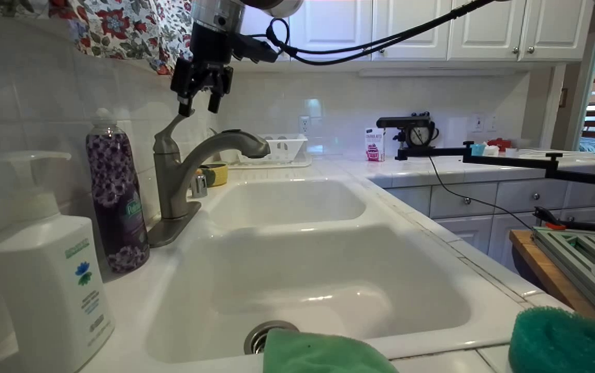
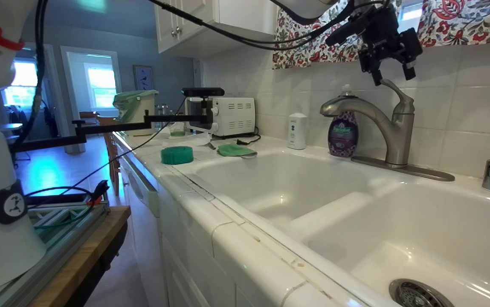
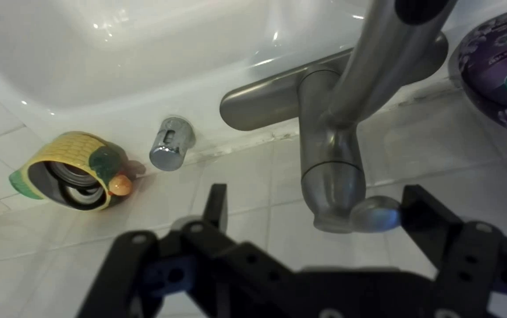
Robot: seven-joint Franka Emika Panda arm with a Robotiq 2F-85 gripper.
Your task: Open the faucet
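The faucet (image 1: 170,181) is a brushed grey metal tap behind the sink. It also shows in an exterior view (image 2: 400,136) and in the wrist view (image 3: 324,110). Its lever handle (image 2: 398,94) stands up from the top and leans toward the spout's side, with its tip at the gripper. My gripper (image 1: 200,108), also seen in the wrist view (image 3: 314,192), is open and points down above the faucet. In the wrist view the lever tip (image 3: 374,214) lies between the fingers, right against or very close to the right finger. The left finger is well apart from it.
A purple patterned bottle (image 3: 500,66) and a white pump dispenser (image 1: 54,280) stand beside the faucet. A chrome cap (image 3: 171,143) and a yellow holder (image 3: 72,172) stand on its other side. The tiled wall (image 2: 462,106) is close behind. The white double sink (image 1: 328,259) lies in front.
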